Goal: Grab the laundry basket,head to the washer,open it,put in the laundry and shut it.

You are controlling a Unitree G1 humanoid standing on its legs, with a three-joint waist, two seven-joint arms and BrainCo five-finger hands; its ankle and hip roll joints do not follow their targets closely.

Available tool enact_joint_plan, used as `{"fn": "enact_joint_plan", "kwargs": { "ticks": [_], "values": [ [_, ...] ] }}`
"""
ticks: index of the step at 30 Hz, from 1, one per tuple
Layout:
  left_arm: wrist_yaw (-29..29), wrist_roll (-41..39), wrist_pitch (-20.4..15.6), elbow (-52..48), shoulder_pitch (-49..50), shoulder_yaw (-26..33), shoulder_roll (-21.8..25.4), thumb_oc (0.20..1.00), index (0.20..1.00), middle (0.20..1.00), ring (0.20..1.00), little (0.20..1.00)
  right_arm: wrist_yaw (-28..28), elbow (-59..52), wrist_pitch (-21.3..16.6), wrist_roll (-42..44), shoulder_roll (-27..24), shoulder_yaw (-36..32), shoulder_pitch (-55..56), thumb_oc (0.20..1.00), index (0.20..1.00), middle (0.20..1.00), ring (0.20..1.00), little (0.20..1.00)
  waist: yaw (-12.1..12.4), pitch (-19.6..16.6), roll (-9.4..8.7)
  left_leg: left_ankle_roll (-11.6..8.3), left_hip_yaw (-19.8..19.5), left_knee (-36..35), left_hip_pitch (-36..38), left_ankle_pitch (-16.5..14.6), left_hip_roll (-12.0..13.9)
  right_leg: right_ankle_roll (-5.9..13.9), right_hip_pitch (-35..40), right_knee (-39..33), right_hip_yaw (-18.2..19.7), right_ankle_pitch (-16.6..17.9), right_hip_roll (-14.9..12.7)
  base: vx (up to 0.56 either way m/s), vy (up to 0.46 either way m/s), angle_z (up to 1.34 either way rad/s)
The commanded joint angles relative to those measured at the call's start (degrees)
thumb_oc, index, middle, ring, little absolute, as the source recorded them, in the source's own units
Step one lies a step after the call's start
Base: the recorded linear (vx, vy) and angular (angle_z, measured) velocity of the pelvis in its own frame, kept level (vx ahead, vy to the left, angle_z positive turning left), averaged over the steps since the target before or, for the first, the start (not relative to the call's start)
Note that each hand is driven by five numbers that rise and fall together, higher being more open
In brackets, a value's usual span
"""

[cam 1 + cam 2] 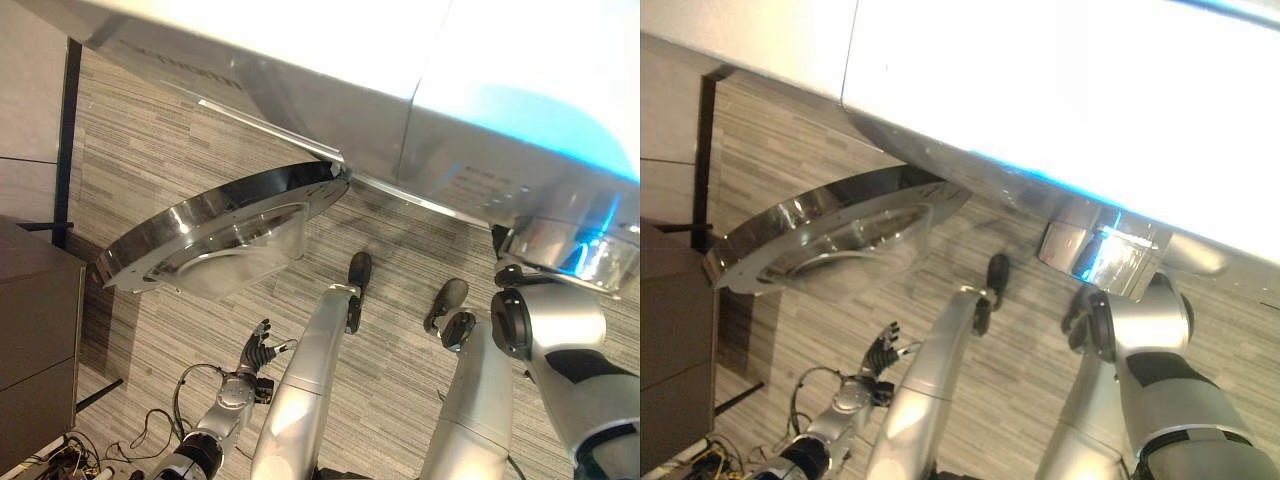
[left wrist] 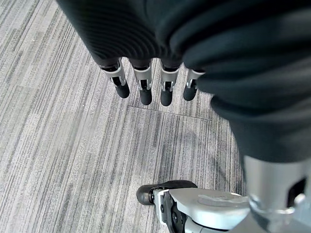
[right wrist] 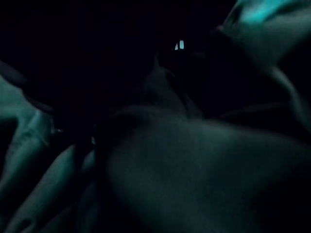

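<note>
left hand (image 1: 258, 350) low over the striped carpet (image 2: 58, 160) — fingers straight, holding nothing | washer door (image 1: 215, 235) swung open beside it | right arm reaches into the washer (image 1: 1060, 90) — hand state hidden; dim folds there

**Count of what you can see**

You have one washer (image 1: 470, 120), white on top with a grey front, running across the upper part of both eye views. It has one door (image 1: 215, 235), a round chrome-rimmed one, swung open over the floor (image 1: 160, 150). You can see one dark cabinet (image 1: 35, 340) at the left edge. You can count one robot hand (image 1: 258, 350), the left, low over the floor with straight fingers (image 2: 146, 90). The right wrist view is dark; you can make out folds of cloth (image 3: 194, 160) there, but how many pieces cannot be told.
</note>
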Motion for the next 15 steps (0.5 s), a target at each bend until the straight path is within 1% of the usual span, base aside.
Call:
{"fn": "enact_joint_plan", "kwargs": {
  "ticks": [1,2,4,6,7,8,10,11,12,13,14,15],
  "values": [
    [-1.1,-1.5,-1.2,1.8,2.4,-1.5,1.5,1.0,1.0,1.0,1.0,1.0,0.6,1.8,-1.2,-1.1,-5.6,1.4,0.1,0.2,0.2,0.2,0.2,0.2,0.8,-4.5,0.71,0.01,-2.3,0.3,0.0,-2.8,-1.8,2.86,1.5,-0.7,0.3,2.0,0.2,0.04,-0.01,0.21],
    [-1.3,-1.6,-1.2,1.4,2.3,-1.8,1.6,1.0,1.0,1.0,1.0,1.0,0.5,4.8,0.2,-1.7,-6.1,1.7,0.6,0.2,0.2,0.2,0.2,0.2,0.9,-4.6,0.88,0.0,-2.3,0.4,-0.3,-2.7,-1.9,2.8,1.3,-0.6,0.4,1.9,0.1,0.03,-0.003,0.2],
    [-1.3,-1.7,-1.4,0.7,2.3,-2.0,1.7,1.0,1.0,1.0,1.0,1.0,-2.3,11.6,4.0,-6.9,-6.4,2.9,2.3,1.0,1.0,1.0,1.0,1.0,1.1,-4.4,1.44,-0.05,-2.1,0.2,-0.7,-2.6,-2.0,2.66,0.8,-0.5,0.5,1.9,0.0,0.02,0.009,0.07],
    [-1.3,-1.6,-1.1,0.6,2.6,-2.1,1.9,1.0,1.0,1.0,1.0,1.0,-3.0,19.8,10.3,-11.9,-7.1,5.4,2.8,1.0,1.0,1.0,1.0,1.0,1.0,-4.2,1.5,-0.18,-2.1,0.0,-0.9,-2.4,-1.9,2.49,0.4,-0.6,0.5,2.2,0.1,0.0,0.0,-0.02],
    [-1.3,-1.9,-0.7,0.4,2.4,-2.1,2.0,1.0,1.0,1.0,1.0,1.0,-2.2,25.5,15.0,-13.9,-7.4,8.7,0.8,1.0,1.0,1.0,1.0,1.0,1.0,-3.9,1.61,-0.39,-1.7,-0.5,-1.2,-2.1,-1.5,2.35,0.1,-1.1,0.5,2.6,0.3,-0.01,-0.016,-0.05],
    [-1.3,-2.0,-0.8,-0.3,2.3,-2.0,2.0,1.0,1.0,1.0,1.0,1.0,-1.4,25.4,15.9,-15.1,-6.7,9.6,1.7,1.0,1.0,1.0,1.0,1.0,0.8,-3.8,1.57,-0.44,-1.7,-0.9,-1.2,-1.8,-1.4,2.23,0.1,-1.5,0.4,2.8,0.3,-0.01,-0.026,-0.04],
    [-1.1,-1.8,-0.8,-0.9,2.4,-1.9,1.9,1.0,1.0,1.0,1.0,1.0,-1.0,25.1,16.0,-14.6,-5.0,9.5,3.3,1.0,1.0,1.0,1.0,1.0,0.5,-3.8,1.47,-0.46,-1.7,-2.0,-1.0,-1.3,-1.4,2.0,0.1,-2.4,0.4,3.1,0.7,0.0,0.0,0.0],
    [-0.8,-1.9,-0.6,-0.6,1.7,-1.7,1.6,1.0,1.0,1.0,1.0,1.0,-0.1,24.1,15.3,-12.5,-2.7,8.5,5.2,1.0,1.0,1.0,1.0,1.0,0.2,-3.8,1.28,-0.55,-1.6,-3.0,-0.7,-0.7,-1.3,1.87,0.4,-3.3,0.3,3.5,1.1,-0.05,-0.013,-0.03],
    [-0.8,-2.2,-0.4,1.3,0.8,-0.9,0.7,1.0,1.0,1.0,1.0,1.0,2.3,20.2,14.2,-10.0,1.1,8.0,9.7,1.0,1.0,1.0,1.0,1.0,-0.7,-3.7,0.62,-0.53,-1.8,-5.0,0.5,0.1,-0.9,1.89,1.1,-5.1,0.3,4.5,1.9,-0.08,-0.029,-0.16],
    [-0.8,-2.2,-0.4,2.7,0.2,-0.4,0.1,1.0,1.0,1.0,1.0,1.0,2.7,18.6,12.7,-9.8,3.1,7.5,12.5,1.0,1.0,1.0,1.0,1.0,-1.3,-3.9,0.11,-0.62,-1.8,-7.1,1.9,1.0,-0.6,2.08,2.3,-6.9,0.0,5.3,2.2,-0.12,-0.031,-0.23],
    [-0.9,-2.1,-0.5,4.4,-0.3,0.0,-0.5,1.0,1.0,1.0,1.0,1.0,3.4,18.2,12.1,-9.2,5.0,6.8,15.5,1.0,1.0,1.0,1.0,1.0,-1.8,-4.0,-0.31,-0.8,-1.8,-9.6,3.8,2.0,-0.3,2.16,4.3,-9.1,-0.5,6.1,2.6,-0.09,-0.026,-0.2],
    [-0.9,-2.1,-0.6,4.5,-0.3,0.0,-0.5,1.0,1.0,1.0,1.0,1.0,3.4,18.1,12.1,-9.2,5.0,6.8,15.7,1.0,1.0,1.0,1.0,1.0,-1.8,-4.0,-0.31,-0.81,-1.8,-9.9,4.0,2.1,-0.3,2.16,4.6,-9.3,-0.5,6.2,2.6,-0.08,-0.013,-0.07]
  ]
}}
